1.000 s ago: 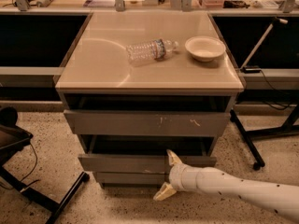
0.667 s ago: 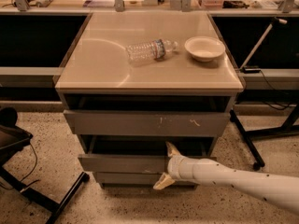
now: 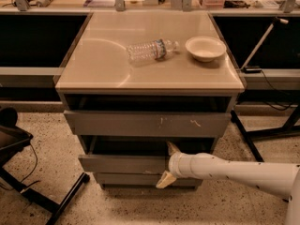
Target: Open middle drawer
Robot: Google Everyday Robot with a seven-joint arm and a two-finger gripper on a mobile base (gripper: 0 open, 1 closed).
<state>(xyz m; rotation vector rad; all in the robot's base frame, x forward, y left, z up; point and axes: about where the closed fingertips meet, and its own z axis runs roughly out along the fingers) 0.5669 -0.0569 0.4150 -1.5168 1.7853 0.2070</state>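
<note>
The middle drawer (image 3: 122, 163) is a plain grey front in the cabinet, below the wider scratched top front (image 3: 145, 124) and above the narrow bottom front (image 3: 126, 178). It stands a little way out, with a dark gap above it. My gripper (image 3: 168, 164), on the end of a white arm coming in from the lower right, is at the right part of this front. It is open, with one pale finger (image 3: 173, 148) above the top edge and the other below the bottom edge. The right end of the front is hidden behind the arm.
A clear plastic bottle (image 3: 151, 50) lies on its side and a white bowl (image 3: 205, 48) stands on the beige cabinet top (image 3: 98, 64). A black chair base (image 3: 28, 186) is at the lower left. A black stand leg (image 3: 253, 135) is on the right floor.
The gripper has moved slightly at the middle drawer front, and the upper finger still sits over its top edge. The drawer front has not visibly moved.
</note>
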